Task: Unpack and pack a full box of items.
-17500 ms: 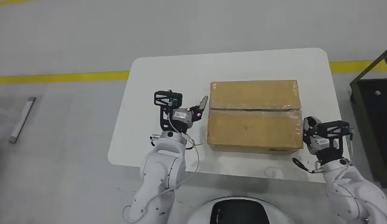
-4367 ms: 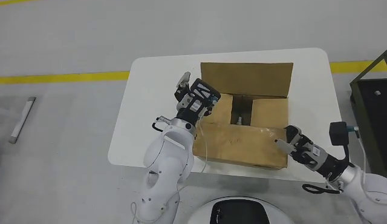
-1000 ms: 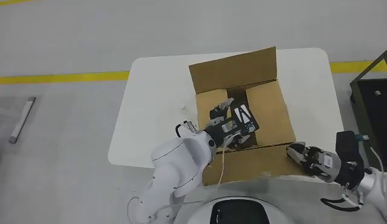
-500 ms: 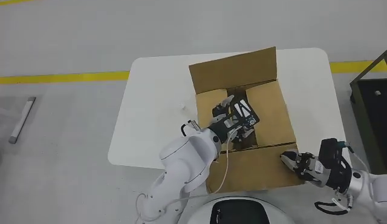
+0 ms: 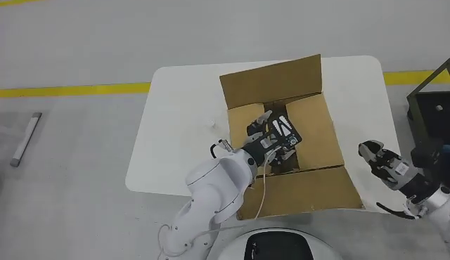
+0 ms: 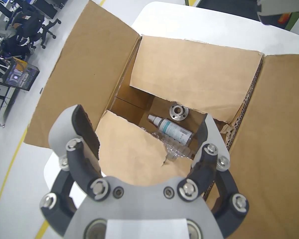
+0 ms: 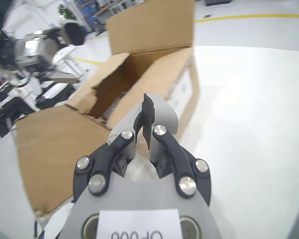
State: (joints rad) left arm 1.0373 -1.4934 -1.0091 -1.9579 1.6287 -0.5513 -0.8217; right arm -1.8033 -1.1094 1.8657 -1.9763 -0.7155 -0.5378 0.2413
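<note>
A brown cardboard box (image 5: 320, 126) (image 6: 189, 75) (image 7: 149, 68) stands on the white table with its far and near flaps folded outward. Inside it lie a clear spray bottle (image 6: 173, 130), a round metal flange (image 6: 178, 111) and some crumpled clear plastic (image 6: 174, 150). My left gripper (image 6: 142, 128) (image 5: 271, 130) hovers open over the box's opening with nothing between its fingers. My right gripper (image 7: 145, 111) (image 5: 373, 153) is shut and empty, off the box's right side above the table.
The white table (image 5: 183, 133) has bare room left of the box and behind it. A green rack (image 5: 429, 112) stands right of the table. A yellow floor line (image 5: 70, 90) runs past the far side.
My right gripper has let go of the near flap and pulled away to the right of the box. The near flap now lies flat outward. The left gripper has moved over the box's opening.
</note>
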